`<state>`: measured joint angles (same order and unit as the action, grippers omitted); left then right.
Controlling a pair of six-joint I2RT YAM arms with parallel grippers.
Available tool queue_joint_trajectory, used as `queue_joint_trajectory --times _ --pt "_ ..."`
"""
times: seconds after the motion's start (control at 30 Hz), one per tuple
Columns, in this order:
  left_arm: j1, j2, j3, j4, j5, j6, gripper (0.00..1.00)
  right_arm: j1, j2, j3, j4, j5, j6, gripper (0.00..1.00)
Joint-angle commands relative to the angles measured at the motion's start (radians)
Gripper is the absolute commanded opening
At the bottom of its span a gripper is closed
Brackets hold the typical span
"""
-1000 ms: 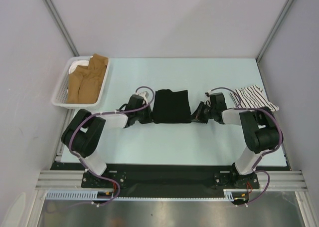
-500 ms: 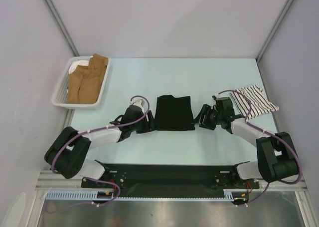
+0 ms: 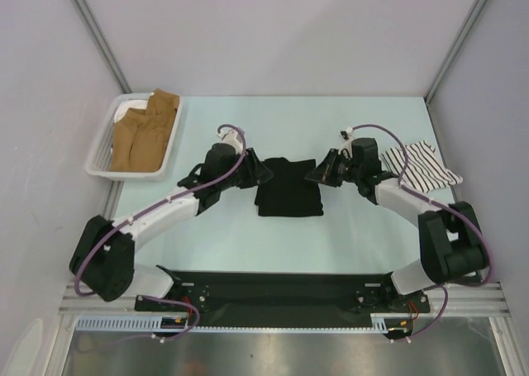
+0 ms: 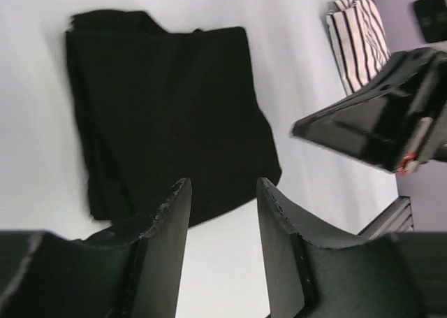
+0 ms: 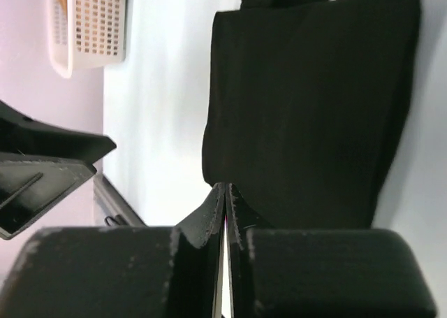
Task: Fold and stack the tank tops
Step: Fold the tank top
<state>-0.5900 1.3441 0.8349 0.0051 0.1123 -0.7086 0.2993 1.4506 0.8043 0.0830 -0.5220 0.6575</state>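
folded black tank top [image 3: 288,188] lies mid-surface [image 3: 207,235], between both arms. left fingers [image 4: 178,206] spread, empty, at its left edge; right fingers [image 5: 222,199] pressed together, holding nothing, at its right edge. folded striped tank top [image 3: 421,163] sits further right, nearer the right arm.

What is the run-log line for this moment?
black tank top: folded, centre; striped tank top: folded, right, apart; left gripper: open, empty; right gripper: shut, empty; stack: not done
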Motion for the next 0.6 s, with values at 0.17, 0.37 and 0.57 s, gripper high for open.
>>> queue_joint_trajectory --times 0.17,0.37,0.57 --pt "0.03 0.375 0.128 0.243 0.082 -0.069 0.39 -0.032 0.31 0.024 0.44 -0.153 0.188 0.0" --pt "0.113 0.518 0.142 0.256 -0.003 -0.068 0.34 -0.135 0.523 0.001 0.655 -0.199 0.283 0.0" --pt "0.148 0.446 0.148 0.199 -0.045 -0.002 0.38 -0.173 0.479 -0.008 0.635 -0.23 0.242 0.0"
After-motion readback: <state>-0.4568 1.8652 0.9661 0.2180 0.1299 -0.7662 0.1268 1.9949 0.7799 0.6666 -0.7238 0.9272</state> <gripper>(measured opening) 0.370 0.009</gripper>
